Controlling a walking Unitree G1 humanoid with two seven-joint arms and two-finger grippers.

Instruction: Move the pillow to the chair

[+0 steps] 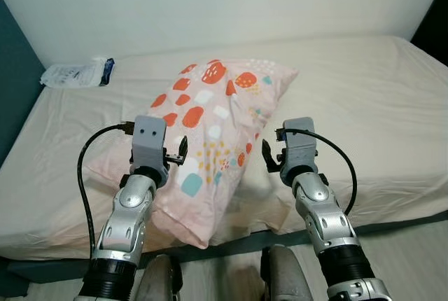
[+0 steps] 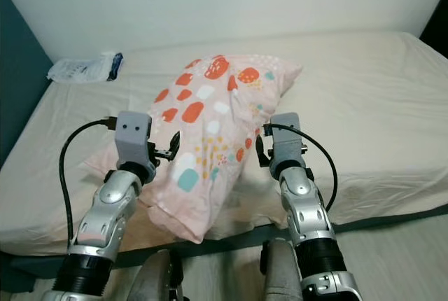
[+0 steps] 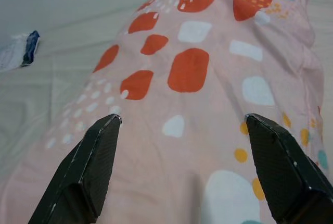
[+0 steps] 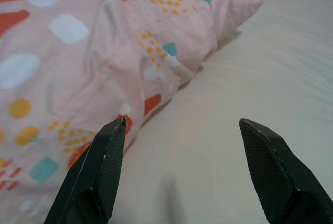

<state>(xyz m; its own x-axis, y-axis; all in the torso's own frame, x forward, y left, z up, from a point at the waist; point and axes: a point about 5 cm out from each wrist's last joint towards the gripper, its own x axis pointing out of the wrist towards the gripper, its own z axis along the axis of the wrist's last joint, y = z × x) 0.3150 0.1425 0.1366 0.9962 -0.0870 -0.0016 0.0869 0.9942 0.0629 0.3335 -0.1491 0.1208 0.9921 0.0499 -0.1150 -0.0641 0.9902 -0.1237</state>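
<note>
Now our left gripper [image 1: 175,152] is wide open, empty, over the pillow's left half | pillow [image 1: 213,122] lies on the bed [image 1: 364,105], soft, light; we think pinch both sides | right gripper [image 1: 269,155] open, empty, beside the pillow's right edge

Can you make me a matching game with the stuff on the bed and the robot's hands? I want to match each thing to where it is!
Things:
1. pillow
2. plastic packet
3. left gripper
4. right gripper

Places:
A. far corner of the bed, on the robot's left
B. jaws open, over the pillow's spotted top
C. jaws open, at the pillow's edge, over the bare sheet
D. in the middle of the bed, between the two grippers

Pairs: 1-D, 2-A, 3-B, 4-C
</note>
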